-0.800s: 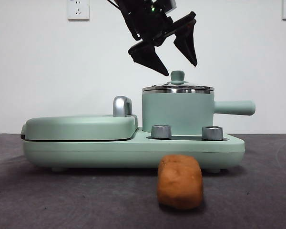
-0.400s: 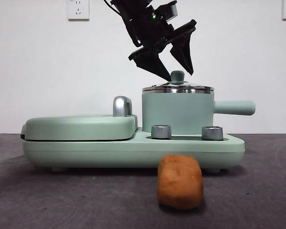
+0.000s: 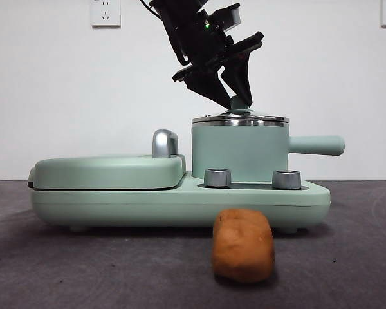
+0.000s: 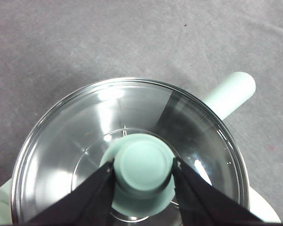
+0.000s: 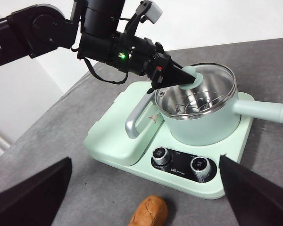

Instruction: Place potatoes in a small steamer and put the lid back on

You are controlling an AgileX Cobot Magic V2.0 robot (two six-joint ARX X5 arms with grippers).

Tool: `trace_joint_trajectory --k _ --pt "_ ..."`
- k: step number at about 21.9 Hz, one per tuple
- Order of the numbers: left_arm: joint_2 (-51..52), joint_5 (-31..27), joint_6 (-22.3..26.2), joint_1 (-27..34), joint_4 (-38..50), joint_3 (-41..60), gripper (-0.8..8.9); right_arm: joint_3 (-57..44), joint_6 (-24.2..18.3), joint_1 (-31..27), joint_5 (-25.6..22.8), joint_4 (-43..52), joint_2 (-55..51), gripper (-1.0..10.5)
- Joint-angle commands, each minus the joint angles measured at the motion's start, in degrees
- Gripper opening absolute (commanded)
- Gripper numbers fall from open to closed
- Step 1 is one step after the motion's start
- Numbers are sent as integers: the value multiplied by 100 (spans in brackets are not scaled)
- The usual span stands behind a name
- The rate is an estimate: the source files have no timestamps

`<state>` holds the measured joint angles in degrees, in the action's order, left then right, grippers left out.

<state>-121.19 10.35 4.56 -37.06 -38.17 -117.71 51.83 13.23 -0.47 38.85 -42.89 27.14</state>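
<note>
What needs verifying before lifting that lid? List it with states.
1. Left gripper jaws on both sides of the lid knob: ok.
2. Jaws gripping firmly: cannot tell.
3. Lid level on the steamer: ok.
4. Potato on the table in front, away from the pot: ok.
5. Right gripper open, held back above the table: ok.
6. Steamer inside ready for the potato: ok, only a rack shows through the glass.

This looks like a lab or test room staged as a kitchen. A mint-green cooking appliance (image 3: pixel 180 193) sits behind a potato on a dark grey cloth-covered table (image 3: pixel 51 270), against a bare white wall (image 3: pixel 51 96) with two power sockets (image 3: pixel 105 12), with black robot arms (image 5: pixel 61 33) above it.
</note>
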Motion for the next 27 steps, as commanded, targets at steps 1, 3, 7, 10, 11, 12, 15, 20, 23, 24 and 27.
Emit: trace_joint_trajectory --k 1,3,7,10,11,12,15,20,23,24,27 --pt "-186 -17 81 -59 52 -164 184 74 -85 0 7 39 24 497" --pt "-188 -17 81 -57 52 -164 176 74 -83 0 7 39 24 497" --pt "-188 -20 85 -57 48 -164 68 74 -77 0 7 39 24 497" --pt "-188 -17 83 -57 52 -164 30 74 -63 0 -17 39 24 497" --pt "-186 -17 79 -57 52 -175 16 74 -63 0 -20 39 24 497" --pt "-184 -17 63 -57 46 -195 17 74 -61 0 -28 42 33 497" --pt "-83 -17 33 -33 -20 -299 18 111 28 2 -28 15 210 497" --pt "264 -17 76 -7 -264 -514 17 673 26 214 -35 -240 920 497" --pt "540 -17 120 79 -356 -514 18 1038 87 610 -372 -560 1403 497" --pt "651 -17 153 133 -435 -514 17 1134 151 817 -509 -684 1611 497" --pt "938 -17 232 334 -658 -514 18 1235 407 1545 -874 -815 2153 497"
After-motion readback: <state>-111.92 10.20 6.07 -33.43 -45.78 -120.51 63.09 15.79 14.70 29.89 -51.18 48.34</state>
